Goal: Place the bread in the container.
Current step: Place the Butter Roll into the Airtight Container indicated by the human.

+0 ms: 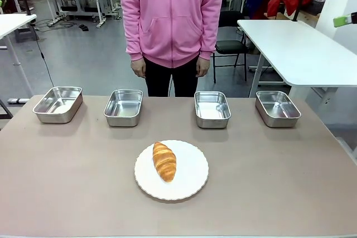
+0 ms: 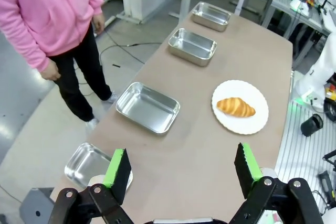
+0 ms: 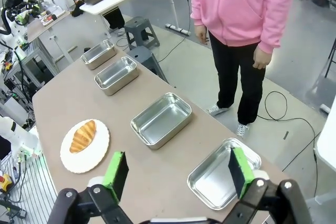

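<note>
Nothing has been grasped yet, so the step in hand is the reach for the bread. The croissant (image 1: pixel 164 161) lies on the round white plate (image 1: pixel 189 179) at the near middle of the table (image 1: pixel 61 188), its long axis pointing roughly away from the robot. Four steel trays (image 1: pixel 124 107) stand in a row along the far edge, all empty and apart from the plate (which of the four is meant, the pictures do not settle).

The left gripper (image 2: pixel 182 163) hangs high over its end of the table, jaws spread wide with nothing between the green pads. The right gripper (image 3: pixel 177 161) hovers over the opposite end, equally wide and empty. The person (image 1: pixel 170 15) stands at the far side, hands (image 1: pixel 138 68) down, not reaching in.

The next move, I judge, is an approach. One arm comes down over the plate, wrist turned so the fingers span the croissant's narrow width, and closes gently, since the crust would likely flake under a hard squeeze.
</note>
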Robot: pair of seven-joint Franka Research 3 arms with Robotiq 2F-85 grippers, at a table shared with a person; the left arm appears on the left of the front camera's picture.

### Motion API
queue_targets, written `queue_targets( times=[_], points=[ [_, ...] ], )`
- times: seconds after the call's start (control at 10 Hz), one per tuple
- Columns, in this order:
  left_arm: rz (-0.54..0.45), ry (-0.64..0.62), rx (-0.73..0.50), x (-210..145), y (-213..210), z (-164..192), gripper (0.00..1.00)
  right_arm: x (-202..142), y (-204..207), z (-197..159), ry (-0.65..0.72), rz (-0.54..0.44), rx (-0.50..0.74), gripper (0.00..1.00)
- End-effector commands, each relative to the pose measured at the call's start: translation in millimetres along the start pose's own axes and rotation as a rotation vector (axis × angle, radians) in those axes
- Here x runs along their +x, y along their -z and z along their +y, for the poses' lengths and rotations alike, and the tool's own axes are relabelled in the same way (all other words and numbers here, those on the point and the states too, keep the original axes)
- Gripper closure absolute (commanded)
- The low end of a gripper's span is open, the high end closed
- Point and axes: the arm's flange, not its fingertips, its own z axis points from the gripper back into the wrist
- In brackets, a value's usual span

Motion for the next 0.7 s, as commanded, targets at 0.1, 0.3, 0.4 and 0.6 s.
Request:
queue_targets(
  times=[0.1, 0.3, 0.4, 0.6],
  points=[
    [-0.025, -0.043, -0.009, 0.1, 1.9, -5.4, 0.00, 3.1, -1.9, -5.2, -0.027, -0.031, 0.006, 0.00],
    [-0.011, -0.058, -0.009, 0.8, 2.8, -4.8, 0.00, 3.0, -0.9, -7.4, -0.018, -0.033, 0.005, 0.00],
    [0.003, -0.059, 0.008, 1.1, 3.4, -4.7, 0.00, 2.7, 0.8, -8.7, -0.012, -0.012, 0.020, 0.00],
    [-0.003, -0.036, 0.000, 0.5, 0.6, -0.4, 0.00, -0.7, -3.5, -2.5, 0.004, -0.003, -0.008, 0.00]
  ],
)
